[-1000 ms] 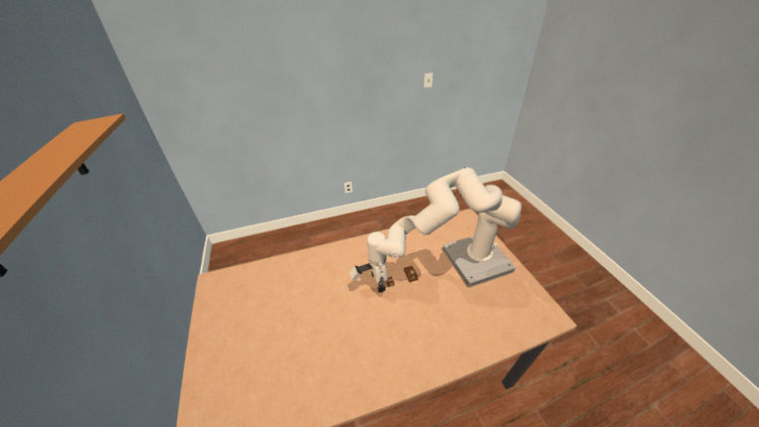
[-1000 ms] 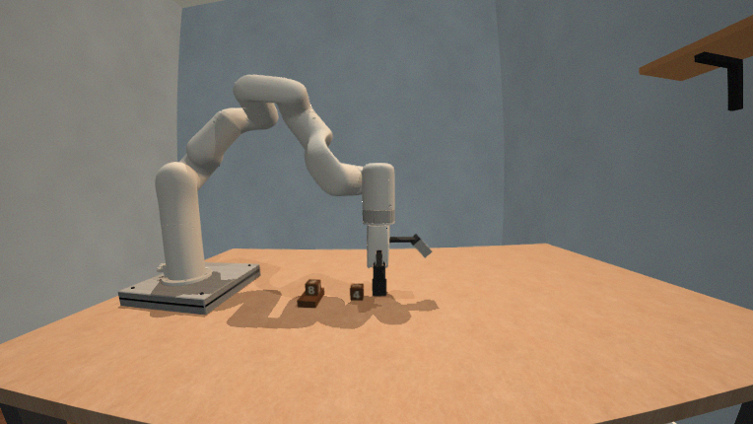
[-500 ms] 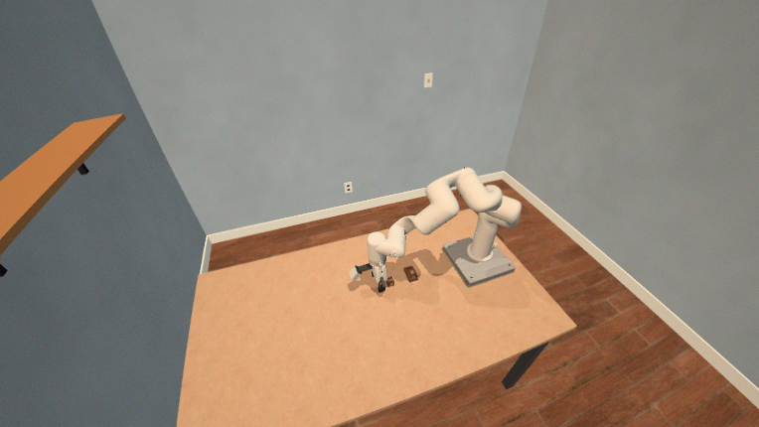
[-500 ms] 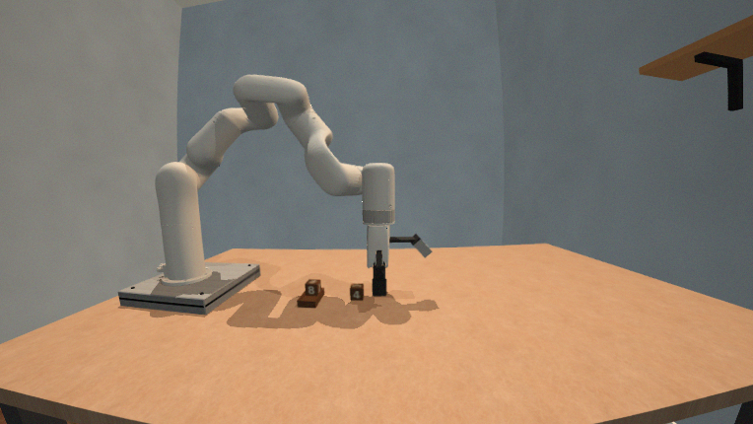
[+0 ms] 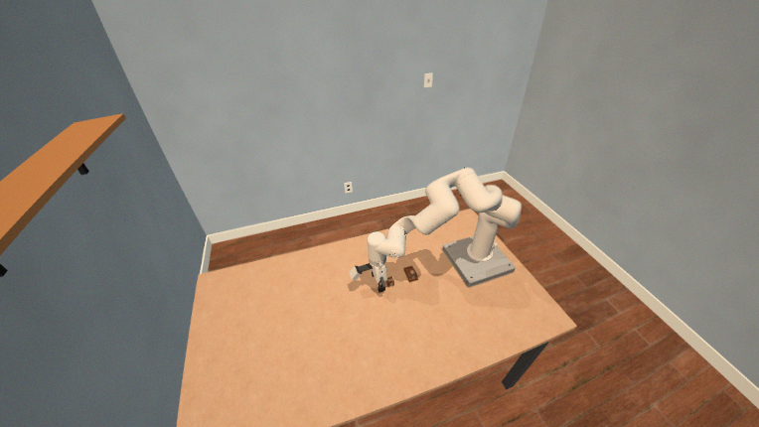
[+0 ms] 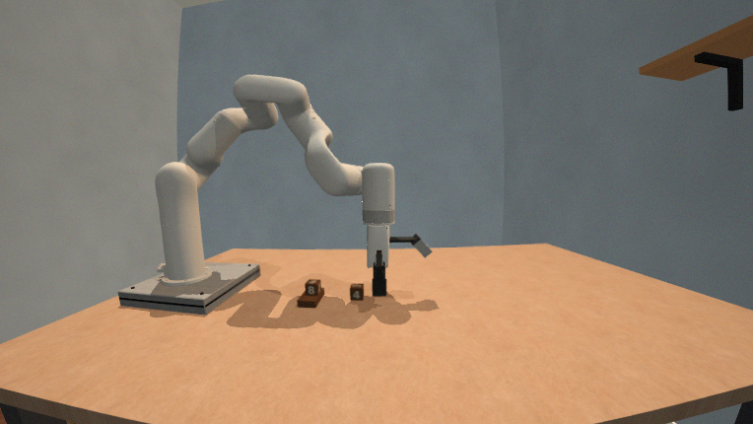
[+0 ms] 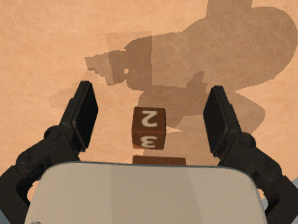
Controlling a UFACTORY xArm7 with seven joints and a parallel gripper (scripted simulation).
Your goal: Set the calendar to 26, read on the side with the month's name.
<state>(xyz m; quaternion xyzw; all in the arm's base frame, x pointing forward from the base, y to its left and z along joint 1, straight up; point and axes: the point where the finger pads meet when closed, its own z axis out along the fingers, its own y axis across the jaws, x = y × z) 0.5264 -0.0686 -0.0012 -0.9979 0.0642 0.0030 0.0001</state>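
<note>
From my seat I have the black-fingered gripper (image 5: 380,286) (image 6: 378,287) (image 7: 151,97) pointing straight down above the tan table (image 5: 297,339) (image 6: 421,358) (image 7: 40,30), its jaws spread wide with nothing pinched between them. The small dark-brown cube with pale digits (image 5: 389,281) (image 6: 356,292) (image 7: 149,127) sits on the table just beside the fingers, outside the tray. Near it, toward the robot's base, is the dark-brown tray (image 5: 415,279) (image 6: 307,303) (image 7: 159,160), carrying a second brown cube (image 5: 411,272) (image 6: 312,287). That tray and its cube are what stand in my way on the base side; the grey base plate (image 5: 469,281) (image 6: 126,302) lies farther along, well apart from the loose cube.

My exterior view reads 4 on the loose cube and 8 on the one in the tray; my wrist view instead gives me a 3 on the loose cube's top and a 2 on a side. The wrist view shows only a strip of the tray, and the top view is too small for me to read digits.

The table's edges are well apart from the gripper, with a broad stretch of tabletop on the side away from the base. The wooden wall shelf (image 5: 48,169) (image 6: 695,52) is well off to that side.
</note>
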